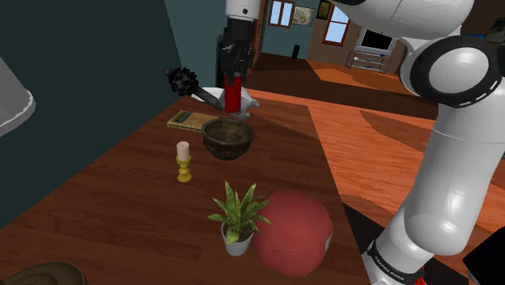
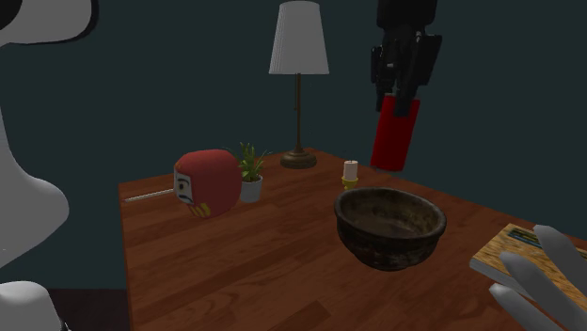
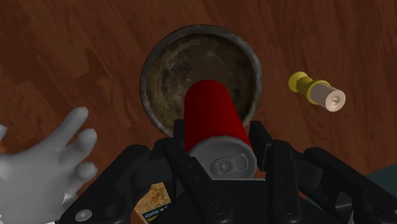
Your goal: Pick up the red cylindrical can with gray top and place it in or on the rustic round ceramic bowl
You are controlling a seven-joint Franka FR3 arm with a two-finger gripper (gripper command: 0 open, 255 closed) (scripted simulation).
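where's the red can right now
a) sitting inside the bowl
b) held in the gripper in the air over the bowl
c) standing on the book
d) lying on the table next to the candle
b: the gripper is shut on the red can, which hangs in the air over the bowl, clear of its rim.

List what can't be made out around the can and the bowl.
- Wrist view: the red can covers part of the bowl's floor.
- Second exterior view: the right edge and a white hand figure cut off the book.
- Shoulder view: the book's cover print is too small.
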